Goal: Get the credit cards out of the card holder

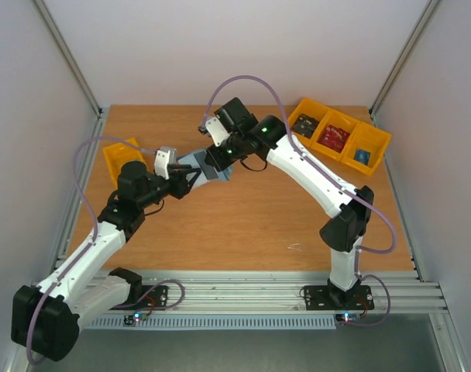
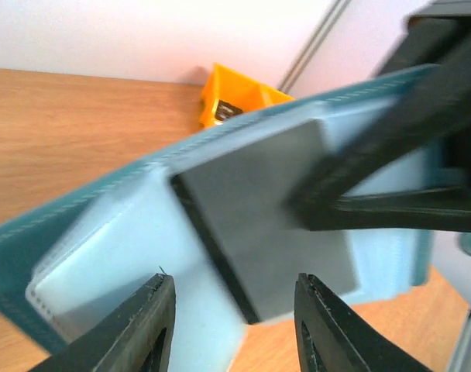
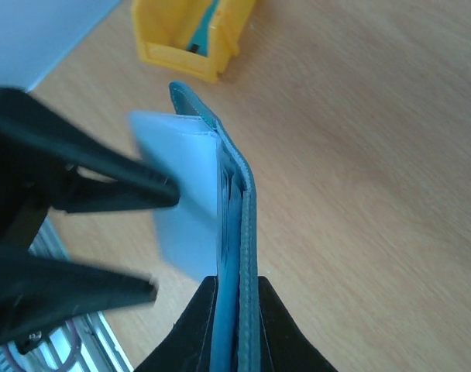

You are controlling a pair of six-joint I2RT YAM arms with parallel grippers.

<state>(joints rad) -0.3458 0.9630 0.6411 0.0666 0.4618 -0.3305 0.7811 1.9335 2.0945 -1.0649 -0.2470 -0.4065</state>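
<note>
Clamping the edge-up card holder (image 3: 244, 203), right jaws are shut; left jaws half-open.

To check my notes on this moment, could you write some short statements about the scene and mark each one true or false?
1. The right gripper is shut on the card holder. True.
2. The card holder lies flat on the table. False: it is held up in the air.
3. A grey card shows on the holder's pale inner side. True.
4. The left gripper is shut tight. False: its jaws stand apart, with the card's corner between them.
5. All the yellow bins stand on the right. False: one more bin stands on the left.
</note>
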